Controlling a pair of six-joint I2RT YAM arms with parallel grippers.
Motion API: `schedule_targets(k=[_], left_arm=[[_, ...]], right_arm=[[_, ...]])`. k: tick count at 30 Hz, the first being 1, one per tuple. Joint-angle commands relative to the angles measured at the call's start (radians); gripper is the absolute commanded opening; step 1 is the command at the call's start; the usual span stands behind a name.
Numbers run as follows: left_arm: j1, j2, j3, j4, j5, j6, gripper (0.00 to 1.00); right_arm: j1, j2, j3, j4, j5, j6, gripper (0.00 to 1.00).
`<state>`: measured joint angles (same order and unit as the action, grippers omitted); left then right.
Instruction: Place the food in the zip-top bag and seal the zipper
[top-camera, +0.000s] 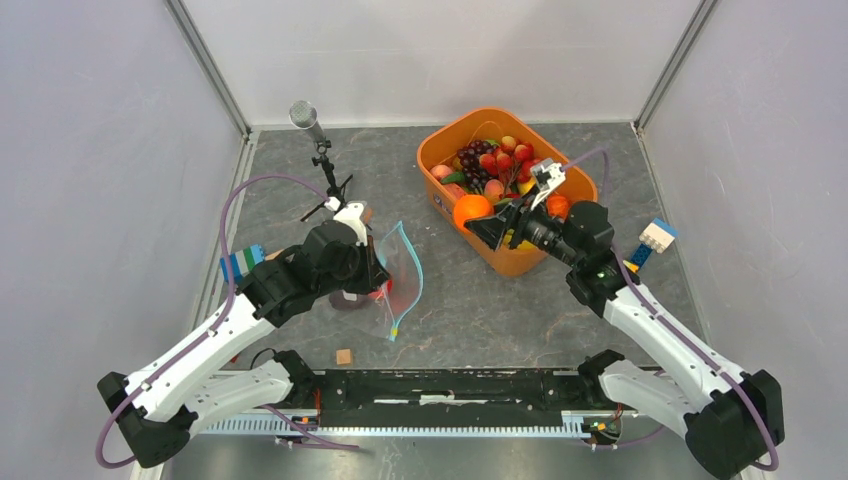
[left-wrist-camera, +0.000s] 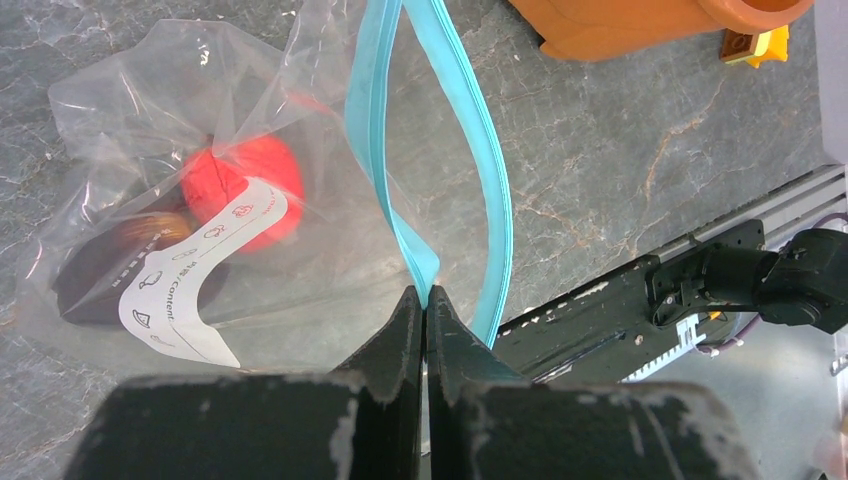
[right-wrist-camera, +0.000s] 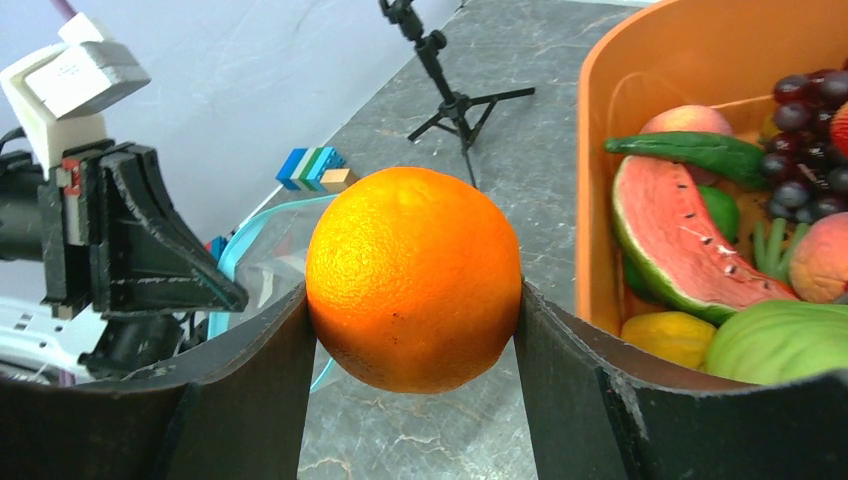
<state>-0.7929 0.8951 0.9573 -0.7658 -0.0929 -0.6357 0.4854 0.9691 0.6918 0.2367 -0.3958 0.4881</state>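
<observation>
The clear zip-top bag (top-camera: 402, 262) stands up on the table with its mouth spread open. My left gripper (left-wrist-camera: 425, 295) is shut on one lip of the teal zipper (left-wrist-camera: 478, 150); the other lip bows away. Inside the bag (left-wrist-camera: 150, 120) lie a red piece (left-wrist-camera: 250, 185) and a dark piece (left-wrist-camera: 105, 265), beside the white label (left-wrist-camera: 200, 270). My right gripper (right-wrist-camera: 415, 292) is shut on an orange (right-wrist-camera: 413, 278), held in the air between the bag and the orange bin (top-camera: 437, 143). More food fills the bin: grapes (right-wrist-camera: 805, 130), a watermelon slice (right-wrist-camera: 670, 240), peaches.
A microphone on a small tripod (top-camera: 322, 160) stands behind the bag. Coloured building blocks sit at the left wall (top-camera: 243, 262) and at the right (top-camera: 655, 238). A wooden cube (top-camera: 344, 356) lies near the front rail. Enclosure walls close in both sides.
</observation>
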Motion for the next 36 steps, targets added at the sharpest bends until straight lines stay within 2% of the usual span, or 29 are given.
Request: schedule_targets(k=[1, 8, 14, 21, 26, 32, 33, 36], left_arm=[[0.003, -0.002, 0.008, 0.06, 0.01, -0.002, 0.02], [0.003, -0.004, 0.008, 0.079, 0.008, 0.005, 0.02], [0.003, 0.002, 0.012, 0.088, 0.011, 0.007, 0.02], [0.003, 0.012, 0.015, 0.095, 0.035, 0.016, 0.02], [0.003, 0.002, 0.023, 0.091, 0.065, 0.016, 0.02], [0.003, -0.049, 0.015, 0.104, 0.088, 0.012, 0.02], [0.003, -0.053, 0.017, 0.105, 0.088, 0.015, 0.02], [0.003, -0.059, 0.027, 0.102, 0.088, 0.019, 0.02]], right_arm=[[0.037, -0.016, 0.006, 0.013, -0.053, -0.031, 0.39], [0.141, -0.029, 0.007, -0.001, -0.031, -0.047, 0.39], [0.26, -0.052, -0.035, 0.072, -0.033, -0.025, 0.39], [0.412, 0.067, -0.03, 0.131, 0.011, -0.013, 0.39], [0.462, 0.152, 0.02, 0.045, 0.192, -0.055, 0.39], [0.499, 0.242, 0.102, -0.035, 0.276, -0.126, 0.42], [0.511, 0.26, 0.128, -0.065, 0.307, -0.142, 0.44], [0.545, 0.292, 0.186, -0.13, 0.389, -0.18, 0.55]])
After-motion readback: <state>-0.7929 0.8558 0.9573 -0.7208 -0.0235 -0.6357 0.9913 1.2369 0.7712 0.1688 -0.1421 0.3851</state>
